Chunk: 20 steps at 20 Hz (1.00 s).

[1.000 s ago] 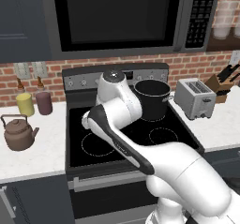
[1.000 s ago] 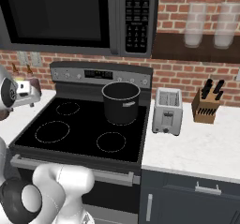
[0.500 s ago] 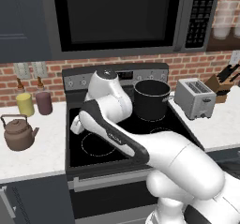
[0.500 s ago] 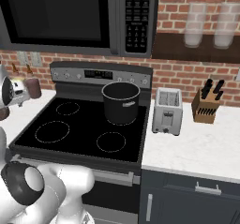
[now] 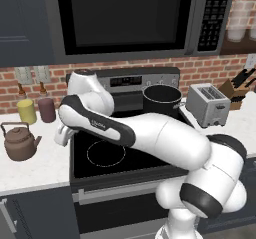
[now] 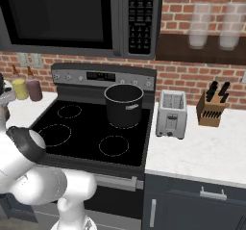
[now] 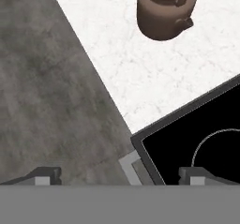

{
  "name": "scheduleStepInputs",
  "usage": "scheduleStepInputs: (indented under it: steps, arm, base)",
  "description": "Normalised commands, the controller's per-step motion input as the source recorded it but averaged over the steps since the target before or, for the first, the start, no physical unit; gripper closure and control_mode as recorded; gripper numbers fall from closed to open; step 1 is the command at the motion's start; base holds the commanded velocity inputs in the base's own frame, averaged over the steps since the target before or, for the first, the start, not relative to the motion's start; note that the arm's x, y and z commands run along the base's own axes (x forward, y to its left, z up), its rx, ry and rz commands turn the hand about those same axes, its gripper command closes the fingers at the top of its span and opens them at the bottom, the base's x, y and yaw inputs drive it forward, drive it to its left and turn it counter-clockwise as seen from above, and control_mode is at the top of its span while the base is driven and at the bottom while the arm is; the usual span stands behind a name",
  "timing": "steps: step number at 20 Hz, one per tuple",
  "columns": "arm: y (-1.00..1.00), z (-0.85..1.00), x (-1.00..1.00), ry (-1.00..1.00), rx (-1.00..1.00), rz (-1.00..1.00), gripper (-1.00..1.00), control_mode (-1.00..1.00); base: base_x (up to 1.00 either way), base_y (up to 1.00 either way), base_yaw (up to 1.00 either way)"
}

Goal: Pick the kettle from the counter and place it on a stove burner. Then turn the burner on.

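Hand view shows the kettle (image 7: 165,11) well beyond the parted fingers (image 7: 47,175).

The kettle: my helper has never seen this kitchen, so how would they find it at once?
Start at the black cooktop under the microwave, then go to the white counter on its left. The kettle sits near the front there: squat, brown-copper, with a dark arched wire handle, unlike the yellow and maroon cups behind it.

bare counter (image 5: 42,165) around kettle (image 5: 19,142), two jars (image 5: 37,110) standing behind it, cooktop (image 5: 117,155) beside
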Motion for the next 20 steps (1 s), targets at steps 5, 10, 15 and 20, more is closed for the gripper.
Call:
scheduleStepInputs:
  steps: [5, 10, 15, 20]
  arm:
    - [0.63, 0.0, 0.0, 0.0, -0.1, 0.07, -1.0, -1.0]
    - [0.5, 0.0, 0.09, 0.0, -0.09, 0.01, -1.0, -1.0]
    - [0.4, -0.02, 0.33, 0.0, -0.06, 0.0, -1.0, -1.0]
    - [0.18, -0.04, 0.48, 0.0, 0.0, 0.0, -1.0, -1.0]
  base:
    - [0.0, 0.0, 0.0]
    - [0.0, 0.0, 0.0]
    - [0.0, 0.0, 0.0]
    - [0.0, 0.0, 0.0]
